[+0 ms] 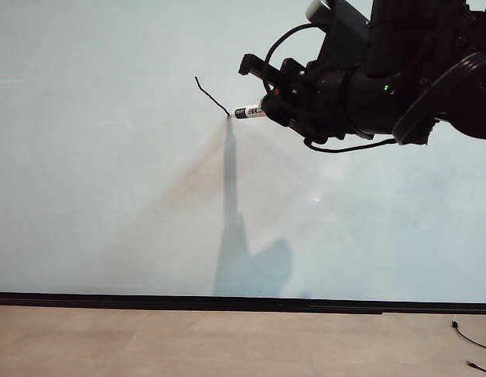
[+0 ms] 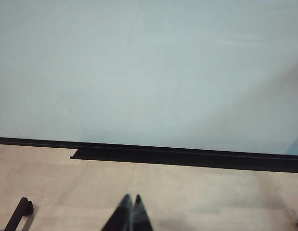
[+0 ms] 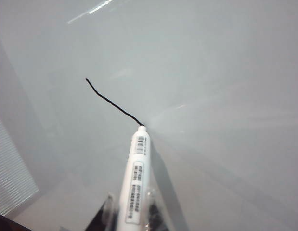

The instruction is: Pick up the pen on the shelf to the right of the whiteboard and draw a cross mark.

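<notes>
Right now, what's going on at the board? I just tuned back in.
The right gripper is shut on the pen and has its tip against the whiteboard. One short, slightly wavy black stroke is drawn, ending at the tip; the crossing stroke is not there yet, so the cross mark is incomplete. The left gripper is shut and holds nothing, low in front of the board's black lower strip, over the tan floor.
</notes>
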